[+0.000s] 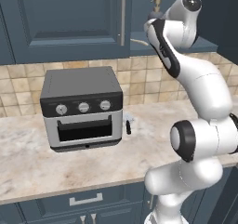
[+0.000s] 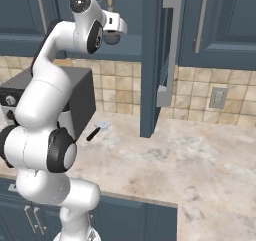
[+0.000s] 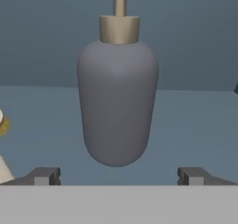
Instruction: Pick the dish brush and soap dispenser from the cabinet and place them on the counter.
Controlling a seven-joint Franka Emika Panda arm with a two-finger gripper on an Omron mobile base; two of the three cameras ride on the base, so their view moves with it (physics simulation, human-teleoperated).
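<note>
Grey soap bottle [image 3: 118, 102] upright on cabinet shelf [image 3: 195, 125], dead centre in hand view, tan pump at 12 o'clock. Gripper [image 3: 119, 175] spread wide, fingertips [image 3: 42, 175] at 8 and 4 o'clock of bottle, apart from it, nothing held. Cream brush [image 3: 3, 165] at far 9 o'clock edge, partly cut off. Below on counter [image 1: 28, 167]: toaster oven [image 1: 82, 108], small black-handled item [image 1: 128, 125] just at its 3 o'clock. Cabinet door [image 2: 152, 60] swung open.

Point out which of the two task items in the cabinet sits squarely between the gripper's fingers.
The soap dispenser: the grey bottle with the tan pump, upright and centred ahead of the open gripper. The dish brush lies off to one side on the same shelf.
</note>
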